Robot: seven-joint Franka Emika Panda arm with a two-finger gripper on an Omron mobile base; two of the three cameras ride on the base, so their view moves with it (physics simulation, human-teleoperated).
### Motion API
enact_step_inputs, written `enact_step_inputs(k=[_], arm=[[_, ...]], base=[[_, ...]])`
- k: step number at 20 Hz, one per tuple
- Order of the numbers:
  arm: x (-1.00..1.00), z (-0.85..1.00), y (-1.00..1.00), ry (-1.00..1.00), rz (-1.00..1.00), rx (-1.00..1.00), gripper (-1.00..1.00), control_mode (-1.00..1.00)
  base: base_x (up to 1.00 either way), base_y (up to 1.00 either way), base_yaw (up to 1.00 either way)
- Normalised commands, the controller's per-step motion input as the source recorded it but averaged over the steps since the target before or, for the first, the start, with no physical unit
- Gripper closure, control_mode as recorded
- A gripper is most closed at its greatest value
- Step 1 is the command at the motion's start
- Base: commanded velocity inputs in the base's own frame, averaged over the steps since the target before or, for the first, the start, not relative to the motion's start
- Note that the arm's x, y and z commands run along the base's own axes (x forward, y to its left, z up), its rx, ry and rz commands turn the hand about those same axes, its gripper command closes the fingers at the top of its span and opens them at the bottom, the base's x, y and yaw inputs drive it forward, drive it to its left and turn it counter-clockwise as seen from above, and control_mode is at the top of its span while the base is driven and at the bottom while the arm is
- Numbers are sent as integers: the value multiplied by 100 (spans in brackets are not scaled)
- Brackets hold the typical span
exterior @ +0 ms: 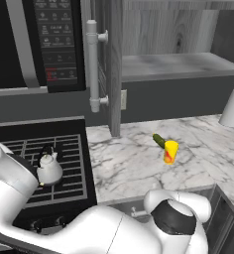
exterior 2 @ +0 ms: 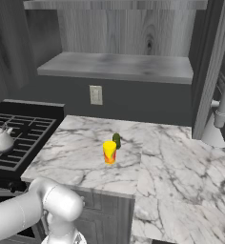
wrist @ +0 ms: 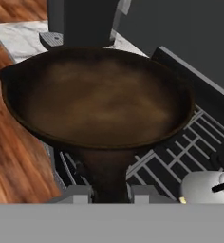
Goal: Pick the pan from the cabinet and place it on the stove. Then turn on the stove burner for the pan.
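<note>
Clamping the pan [wrist: 99, 95] by its handle, fingers [wrist: 75, 193] closed on it, pan ahead of them above the stove [wrist: 180, 152]; kettle [wrist: 206, 187] just beside.

One pan [wrist: 97, 97], one kettle [exterior: 49, 167], one stove [exterior: 69, 163], one yellow cup [exterior: 171, 151].

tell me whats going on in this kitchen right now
The robot arm is carrying the pan, a round dark-brown skillet. In the hand view the gripper is shut on the pan's handle, and the pan hangs over the edge of the black stove, above its grates, not yet set down. A small white kettle already sits on the stove. The wall cabinet stands open with a bare shelf. On the marble counter there is a small yellow and red item.
</note>
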Motion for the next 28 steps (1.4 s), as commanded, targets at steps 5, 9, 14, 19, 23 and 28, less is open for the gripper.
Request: enact_step_inputs(k=[5, 9, 14, 19, 23, 28], arm=[[13, -28, 2, 2, -4, 0, 100, -100], [13, -33, 0, 1, -7, 0, 100, -100], [16, -29, 1, 0, -8, 0, 100, -100], [18, -21, 8, 2, -6, 0, 100, -100], [15, -15, 19, 2, -2, 0, 100, -100], [14, -14, 22, 4, 0, 0, 100, -100]], base=[[0, 0, 0], [0, 0, 0], [0, 0, 0], [0, 0, 0], [0, 0, 0], [0, 0, 0]])
